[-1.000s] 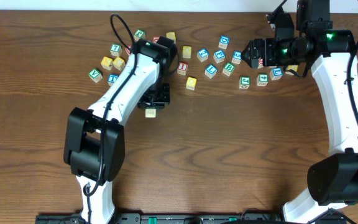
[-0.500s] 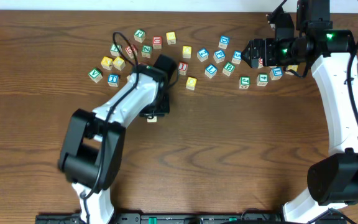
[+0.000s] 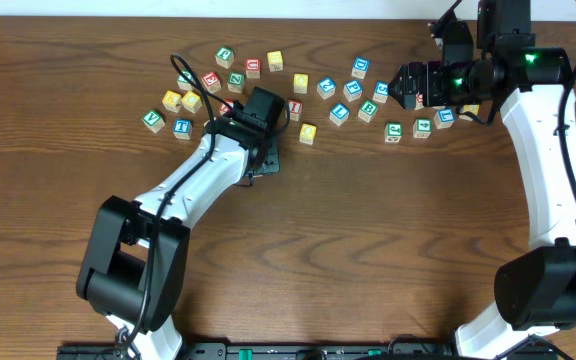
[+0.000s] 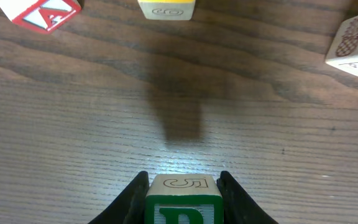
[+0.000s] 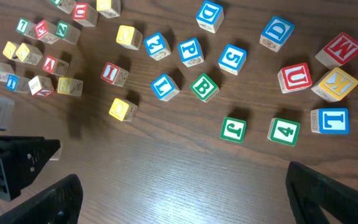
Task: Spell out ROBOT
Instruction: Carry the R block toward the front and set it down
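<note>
My left claw (image 4: pixel 183 179) pinches the R cube (image 4: pixel 182 208) by opposite faces; light, hard, smooth wood, likely to twist if held off-centre.

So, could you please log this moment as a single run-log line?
left gripper: shut on green-framed cube | right gripper: open, empty, above scattered cubes | word: not yet begun

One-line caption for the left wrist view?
Left claw shut on a green cube, held above its shadow on the wood table.
</note>
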Controlling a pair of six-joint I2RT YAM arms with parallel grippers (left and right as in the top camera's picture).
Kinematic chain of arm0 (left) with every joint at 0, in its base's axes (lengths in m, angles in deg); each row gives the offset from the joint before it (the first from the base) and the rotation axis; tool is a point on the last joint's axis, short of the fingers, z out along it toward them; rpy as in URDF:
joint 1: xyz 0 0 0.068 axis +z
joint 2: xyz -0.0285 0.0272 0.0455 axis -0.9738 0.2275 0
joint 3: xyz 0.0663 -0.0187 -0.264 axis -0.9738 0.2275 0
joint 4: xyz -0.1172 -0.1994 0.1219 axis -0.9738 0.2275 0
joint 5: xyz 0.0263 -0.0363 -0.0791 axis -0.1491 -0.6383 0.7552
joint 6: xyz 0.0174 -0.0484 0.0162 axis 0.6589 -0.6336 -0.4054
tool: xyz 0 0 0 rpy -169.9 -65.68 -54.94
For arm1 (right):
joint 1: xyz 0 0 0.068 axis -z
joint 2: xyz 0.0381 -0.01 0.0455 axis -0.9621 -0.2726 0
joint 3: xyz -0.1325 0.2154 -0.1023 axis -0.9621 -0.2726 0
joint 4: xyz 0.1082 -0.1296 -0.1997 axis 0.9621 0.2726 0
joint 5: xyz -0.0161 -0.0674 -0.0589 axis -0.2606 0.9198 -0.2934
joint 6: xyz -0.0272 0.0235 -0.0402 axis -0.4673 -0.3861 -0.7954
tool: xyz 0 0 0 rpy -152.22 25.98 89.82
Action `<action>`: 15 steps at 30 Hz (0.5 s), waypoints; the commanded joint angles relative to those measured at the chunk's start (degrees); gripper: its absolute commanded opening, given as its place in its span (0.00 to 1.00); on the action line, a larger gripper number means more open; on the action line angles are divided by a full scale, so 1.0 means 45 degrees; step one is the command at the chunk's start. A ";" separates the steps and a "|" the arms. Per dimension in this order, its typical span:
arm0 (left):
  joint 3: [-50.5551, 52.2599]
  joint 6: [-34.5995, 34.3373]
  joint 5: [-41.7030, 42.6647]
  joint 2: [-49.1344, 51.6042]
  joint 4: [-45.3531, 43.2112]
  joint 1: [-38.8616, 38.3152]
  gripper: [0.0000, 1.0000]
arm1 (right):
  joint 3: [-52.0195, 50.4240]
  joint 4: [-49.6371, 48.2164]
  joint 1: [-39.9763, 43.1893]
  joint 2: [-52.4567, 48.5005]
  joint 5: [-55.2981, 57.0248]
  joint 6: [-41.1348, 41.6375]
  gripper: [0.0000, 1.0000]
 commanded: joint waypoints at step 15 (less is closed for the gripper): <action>0.1365 0.1894 -0.0039 0.0257 -0.1287 -0.0010 0.14 | 0.0282 0.0024 0.0053 -0.0063 -0.0112 -0.0058 0.99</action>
